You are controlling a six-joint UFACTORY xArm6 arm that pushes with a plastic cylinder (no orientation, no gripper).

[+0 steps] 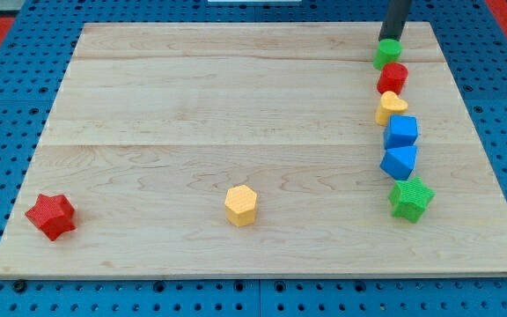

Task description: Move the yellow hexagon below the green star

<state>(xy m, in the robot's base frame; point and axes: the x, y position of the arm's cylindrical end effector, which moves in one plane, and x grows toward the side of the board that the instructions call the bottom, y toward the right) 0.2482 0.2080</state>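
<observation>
Yellow hexagon [241, 205] to be pushed under the green star [411, 198]; no pincer is fitted, so no pincer state applies.

Taking the green star as landmark: the yellow hexagon lies well to its view-left at nearly the same height on the bench [192, 106], near the view's bottom edge. My tip [389, 39] stands far toward the view's top from the star, just above a green block [387, 54] that heads a column of red [393, 78], yellow [391, 108] and two blue blocks [401, 132] [399, 162]. Recommended: route the tip clear of this column, approach the hexagon from its view-left side, and push rightward and slightly downward, stopping directly below the star without touching it. Little bench remains there.
</observation>
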